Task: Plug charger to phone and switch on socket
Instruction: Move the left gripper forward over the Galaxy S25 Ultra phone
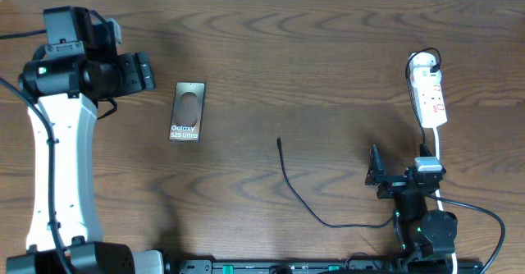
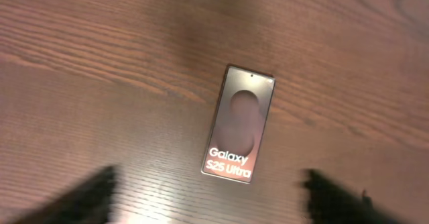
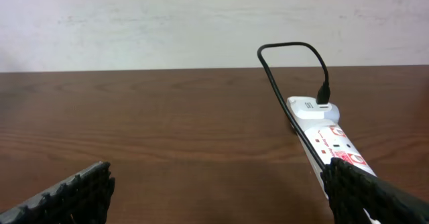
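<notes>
The blurred dark fingers of your left pincer (image 2: 211,196) sit closest to the lens in the left wrist view. They stand well apart with nothing between them. Just ahead of them, on the brown desk (image 2: 80,63), the phone (image 2: 238,123) lies flat. Its lettered end is toward the pincer and its long axis runs away from it, tilted a little to one side. The left arm is much the nearer to it.

Your right pincer (image 3: 221,197) is also spread wide and empty. It faces the socket (image 3: 328,140), which lies ahead and off toward its right finger, with its long axis running away from the pincer.

The charger (image 1: 291,184) matters most for the coming move. Its free tip rests on the desk between the phone and the right arm, well apart from the phone and pointing away from the robot. The right pincer looks the nearer of the two to that tip. The cable curves back toward the right arm's base.

You cannot make out a port on the phone, so it is unclear which short edge should receive the plug. The socket's switches are too small to read, and its near end is cut off behind the right finger. Part of the cable is hidden by the right arm. Only the left wrist view just shows the plug tip, at lower right by the finger.
</notes>
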`<move>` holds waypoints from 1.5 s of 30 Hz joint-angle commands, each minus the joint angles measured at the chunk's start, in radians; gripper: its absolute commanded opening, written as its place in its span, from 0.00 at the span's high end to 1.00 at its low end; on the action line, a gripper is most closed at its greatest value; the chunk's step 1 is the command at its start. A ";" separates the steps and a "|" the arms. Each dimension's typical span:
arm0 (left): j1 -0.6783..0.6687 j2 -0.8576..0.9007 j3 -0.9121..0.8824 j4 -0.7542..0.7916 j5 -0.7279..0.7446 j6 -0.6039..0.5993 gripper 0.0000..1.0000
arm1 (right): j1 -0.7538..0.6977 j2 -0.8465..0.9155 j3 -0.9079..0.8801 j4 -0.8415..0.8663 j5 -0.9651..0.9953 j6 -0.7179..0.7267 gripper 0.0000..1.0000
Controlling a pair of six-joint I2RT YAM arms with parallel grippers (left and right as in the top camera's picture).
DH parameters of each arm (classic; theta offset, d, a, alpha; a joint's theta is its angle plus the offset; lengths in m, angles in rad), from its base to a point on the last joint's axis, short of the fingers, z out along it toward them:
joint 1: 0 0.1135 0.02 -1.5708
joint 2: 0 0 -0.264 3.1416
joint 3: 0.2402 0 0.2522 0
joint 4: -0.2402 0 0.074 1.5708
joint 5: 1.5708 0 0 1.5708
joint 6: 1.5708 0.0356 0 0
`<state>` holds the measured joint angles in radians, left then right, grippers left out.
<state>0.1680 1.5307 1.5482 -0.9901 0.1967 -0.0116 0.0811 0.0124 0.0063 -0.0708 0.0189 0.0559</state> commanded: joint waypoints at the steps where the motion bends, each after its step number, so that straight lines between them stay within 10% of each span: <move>1: -0.002 0.008 0.021 0.000 0.005 0.018 0.50 | 0.009 -0.006 -0.001 -0.004 0.005 -0.012 0.01; 2: -0.002 0.010 0.021 0.002 0.005 0.015 0.47 | 0.009 -0.006 -0.001 -0.004 0.005 -0.012 0.01; 3: -0.002 0.011 0.021 0.003 0.005 0.015 0.06 | 0.009 -0.006 -0.001 -0.004 0.005 -0.012 0.01; 4: -0.002 0.011 0.021 0.003 0.005 0.014 0.02 | 0.009 -0.006 -0.001 -0.004 0.005 -0.012 0.01; 29: -0.042 0.441 0.462 -0.352 -0.006 0.083 0.02 | 0.009 -0.006 -0.001 -0.004 0.005 -0.012 0.01; 45: -0.209 0.518 0.457 -0.306 -0.160 0.084 0.02 | 0.009 -0.006 -0.001 -0.004 0.005 -0.012 0.01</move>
<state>-0.0380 2.0441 1.9858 -1.2999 0.0807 0.0792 0.0811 0.0124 0.0063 -0.0708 0.0189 0.0559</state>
